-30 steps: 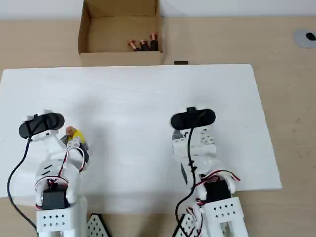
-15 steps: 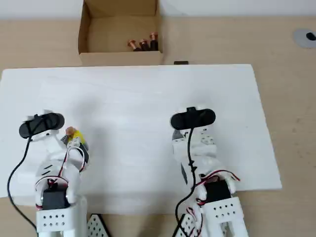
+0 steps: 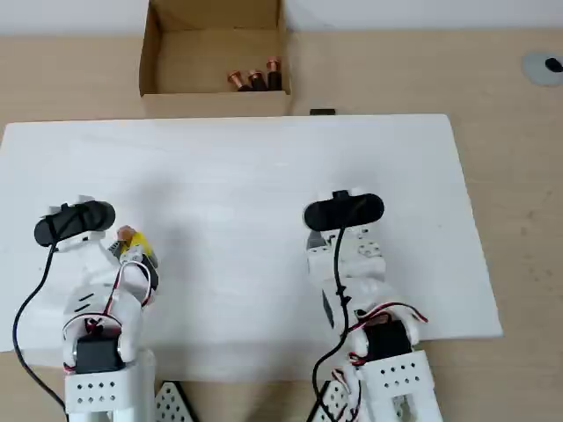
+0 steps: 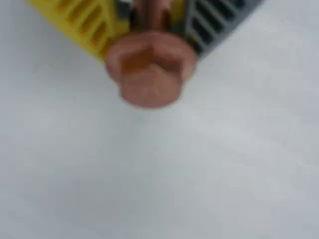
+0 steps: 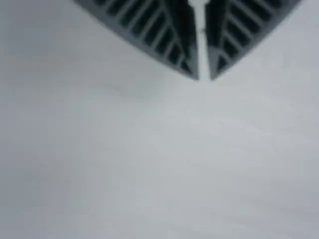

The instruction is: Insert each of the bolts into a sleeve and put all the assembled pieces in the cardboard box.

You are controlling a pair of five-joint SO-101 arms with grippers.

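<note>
Left wrist view: the left jaws, one yellow and one grey, are clamped on the shank of a copper-coloured bolt (image 4: 149, 69), whose hexagonal head protrudes beyond their tips, above the white sheet (image 3: 264, 176) at the near left of the tabletop (image 3: 510, 158). The right jaws are closed on nothing over the sheet's near middle. Three assembled pieces (image 3: 255, 79) lie inside the cardboard box (image 3: 198, 57) at the far edge.

Bright, even light; only faint, soft shadows on the white sheet (image 3: 264, 167).
</note>
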